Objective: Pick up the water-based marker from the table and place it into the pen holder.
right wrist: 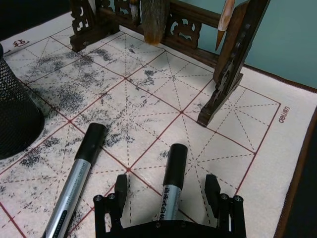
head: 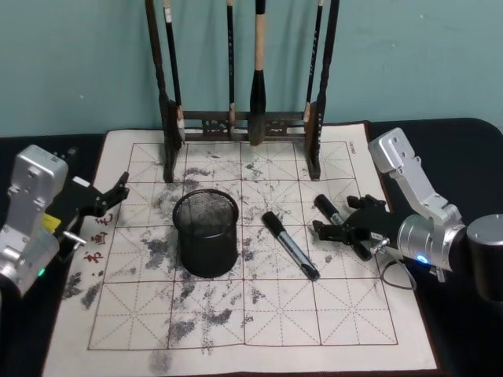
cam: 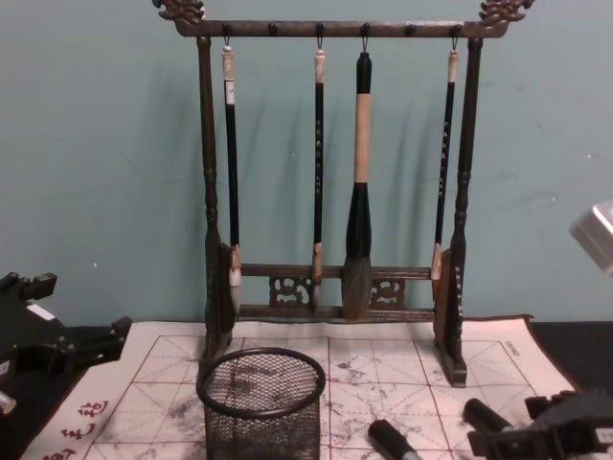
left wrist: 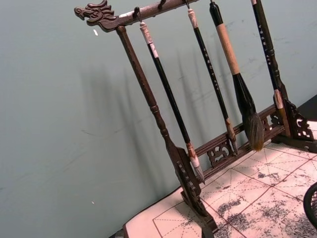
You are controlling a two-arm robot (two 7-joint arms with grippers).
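Observation:
Two black-capped, grey-barrelled water-based markers lie on the ink-stained practice mat (head: 259,314). One marker (head: 291,245) rests just right of the pen holder (head: 206,232), a round black wire-mesh cup standing upright mid-mat. The other marker (head: 327,208) lies farther right, and my right gripper (head: 336,217) is low over it and open. In the right wrist view this marker (right wrist: 172,178) runs between the two fingers (right wrist: 120,191) of the gripper (right wrist: 167,191), which stand apart from it. My left gripper (head: 116,195) hovers open at the mat's left edge, away from everything.
A tall dark wooden brush rack (head: 244,124) with several hanging brushes stands at the back of the mat, against the teal wall. The front half of the mat is bare, and black tabletop (head: 464,133) surrounds it.

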